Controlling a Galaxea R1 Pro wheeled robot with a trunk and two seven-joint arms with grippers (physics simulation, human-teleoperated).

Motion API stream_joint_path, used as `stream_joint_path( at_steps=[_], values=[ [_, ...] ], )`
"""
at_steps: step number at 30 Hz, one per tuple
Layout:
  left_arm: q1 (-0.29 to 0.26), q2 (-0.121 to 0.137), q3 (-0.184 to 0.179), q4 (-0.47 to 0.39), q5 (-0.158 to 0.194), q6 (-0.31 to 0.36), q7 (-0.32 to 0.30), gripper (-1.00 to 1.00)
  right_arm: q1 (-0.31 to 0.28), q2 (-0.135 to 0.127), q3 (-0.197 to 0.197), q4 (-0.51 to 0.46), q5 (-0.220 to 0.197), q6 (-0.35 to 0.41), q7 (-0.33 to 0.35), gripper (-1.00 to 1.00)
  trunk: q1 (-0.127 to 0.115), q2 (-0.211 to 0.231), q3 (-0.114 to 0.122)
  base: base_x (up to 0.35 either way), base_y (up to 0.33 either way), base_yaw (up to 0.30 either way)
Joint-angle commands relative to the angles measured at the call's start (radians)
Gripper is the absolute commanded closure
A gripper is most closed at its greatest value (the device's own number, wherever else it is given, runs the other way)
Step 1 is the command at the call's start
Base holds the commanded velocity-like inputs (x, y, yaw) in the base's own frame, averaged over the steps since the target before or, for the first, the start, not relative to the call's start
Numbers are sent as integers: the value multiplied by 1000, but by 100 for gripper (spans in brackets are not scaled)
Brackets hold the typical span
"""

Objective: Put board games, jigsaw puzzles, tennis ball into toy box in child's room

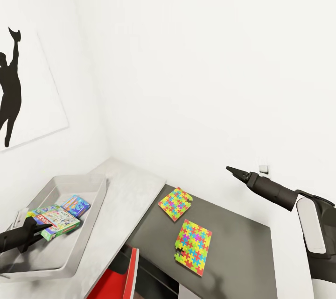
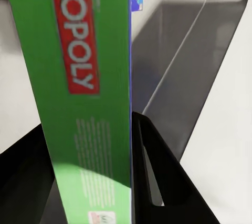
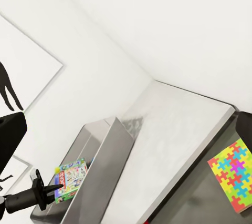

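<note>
**Second game going into the bin, puzzles still waiting**

I've got the left gripper [image 1: 41, 230] over the toy box [image 1: 95, 205], and it's pinching the Monopoly board game [image 1: 58, 222] by its edge. In the left wrist view the green box side [image 2: 86, 129] sits squeezed between the two dark fingers [image 2: 157, 176], jaws pressed against it, so that hold looks firm. By my read the game is inside the bin's walls but not yet let go.

Beside it, a blue board game [image 1: 75, 204] already lies flat on the bin floor, so that one I'd count as done. I can't make out a third game or the tennis ball anywhere in the bin or on the desk from here.

Still to do: both jigsaw puzzles lie on the lower dark section of the table [image 1: 242, 252], well apart from the bin. The near puzzle [image 1: 193, 245] and the far puzzle [image 1: 175, 203] sit close to each other, untouched.

My right gripper [image 1: 232, 169] hangs in the air above that dark section, holding nothing; its fingers look spread wide open.
</note>
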Motion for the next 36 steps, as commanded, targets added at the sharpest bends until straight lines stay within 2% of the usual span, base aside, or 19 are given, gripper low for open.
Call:
stream_joint_path(
  at_steps=[1,6,7,22,29,36],
  values=[
    [-1,0,8,1,-9,4,-6,100,-1,0,-1,0,4,4,6,-100,1,-2,-2,0,0,0],
    [-1,0,8,1,-9,4,-6,100,-1,-1,-1,0,4,4,6,-100,1,-2,-2,0,0,0],
    [-1,0,8,1,-9,4,-6,-100,-1,-1,-1,0,4,4,6,-100,1,-2,-2,0,0,0],
    [-1,1,10,1,-8,5,-6,-100,-1,0,-1,0,4,4,6,-100,1,-2,-2,0,0,0],
    [-1,2,36,1,-8,11,-8,-100,-1,1,-1,0,4,4,3,-100,1,-2,-2,0,0,0],
    [3,4,43,1,-7,14,-10,-100,-1,4,-1,1,4,4,-15,-100,1,-2,-2,0,0,0]
  ],
)
